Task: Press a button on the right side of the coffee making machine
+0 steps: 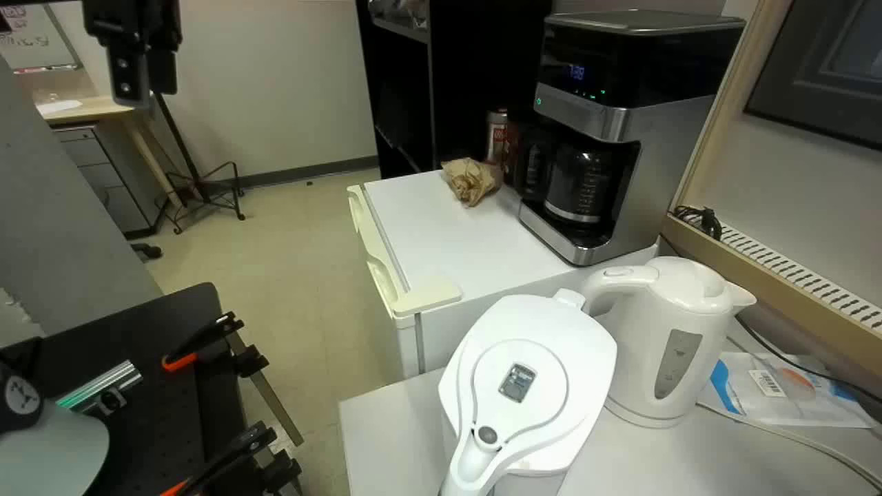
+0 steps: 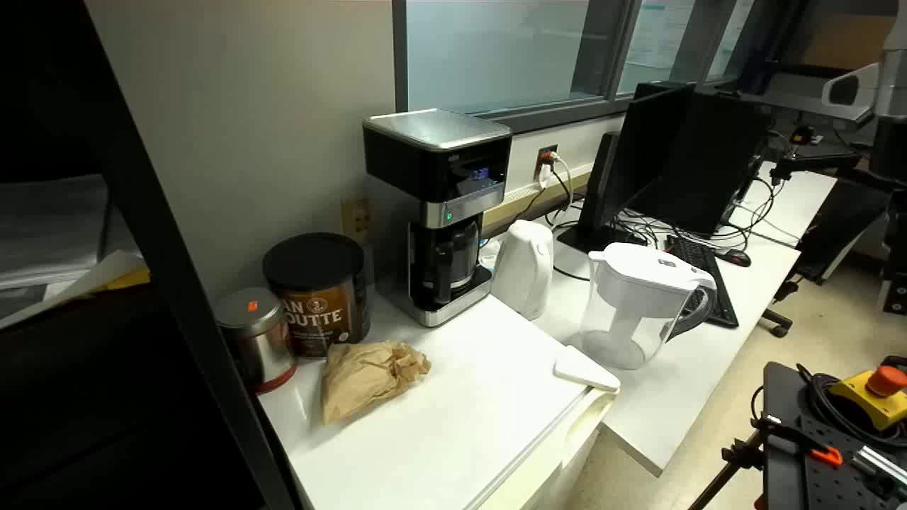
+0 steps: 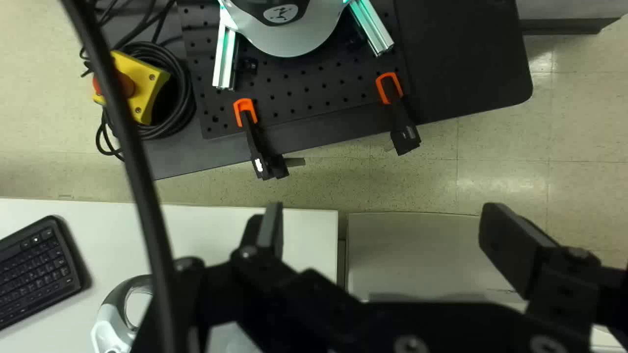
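The coffee making machine [image 1: 679,165] is a boxy black and silver unit standing upright on a white fridge top; it also shows in an exterior view [image 2: 425,173]. Its front has a lit blue display [image 1: 576,71] and small green lights [image 1: 598,94]. A dark glass carafe [image 1: 582,182] sits inside it. My gripper [image 1: 148,96] hangs high at the upper left, well apart from the machine, and is partly cut off at the right edge of an exterior view [image 2: 894,290]. In the wrist view my gripper [image 3: 383,220] has its fingers wide apart with nothing between them. The machine is out of the wrist view.
A white kettle [image 1: 665,331] and a white filter pitcher [image 1: 530,393] stand on the desk beside the fridge [image 1: 441,241]. A crumpled paper bag [image 2: 368,375] and two cans [image 2: 319,304] are near the machine. Monitors [image 2: 645,163] stand farther along. A black robot table [image 3: 466,59] carries orange-tipped clamps.
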{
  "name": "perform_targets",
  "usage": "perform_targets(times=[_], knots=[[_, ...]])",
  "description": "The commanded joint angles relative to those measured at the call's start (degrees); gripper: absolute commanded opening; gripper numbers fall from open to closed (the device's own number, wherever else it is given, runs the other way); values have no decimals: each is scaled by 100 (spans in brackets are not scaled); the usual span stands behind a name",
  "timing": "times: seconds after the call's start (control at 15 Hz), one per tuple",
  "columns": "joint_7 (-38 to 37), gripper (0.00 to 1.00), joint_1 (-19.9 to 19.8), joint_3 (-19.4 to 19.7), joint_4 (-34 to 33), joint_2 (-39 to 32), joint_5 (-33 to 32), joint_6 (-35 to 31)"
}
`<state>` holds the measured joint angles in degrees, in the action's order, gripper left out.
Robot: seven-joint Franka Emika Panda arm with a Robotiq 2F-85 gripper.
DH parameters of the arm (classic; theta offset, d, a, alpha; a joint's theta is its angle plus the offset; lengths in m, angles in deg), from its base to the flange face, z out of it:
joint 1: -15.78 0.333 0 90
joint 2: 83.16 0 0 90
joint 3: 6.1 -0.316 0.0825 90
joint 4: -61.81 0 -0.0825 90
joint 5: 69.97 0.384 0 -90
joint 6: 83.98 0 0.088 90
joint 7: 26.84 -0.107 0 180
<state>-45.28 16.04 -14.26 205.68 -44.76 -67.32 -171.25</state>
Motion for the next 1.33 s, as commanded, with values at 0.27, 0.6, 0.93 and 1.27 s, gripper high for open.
perform_targets(times=[0.27, 0.6, 0.93, 1.27], knots=[[3, 100, -3, 0, -6, -2, -1, 6], [3, 100, -3, 0, -6, -2, -1, 6], [26, 100, -3, 5, -14, -14, -17, -14], [109, 100, -29, -23, -43, -88, -382, -200]])
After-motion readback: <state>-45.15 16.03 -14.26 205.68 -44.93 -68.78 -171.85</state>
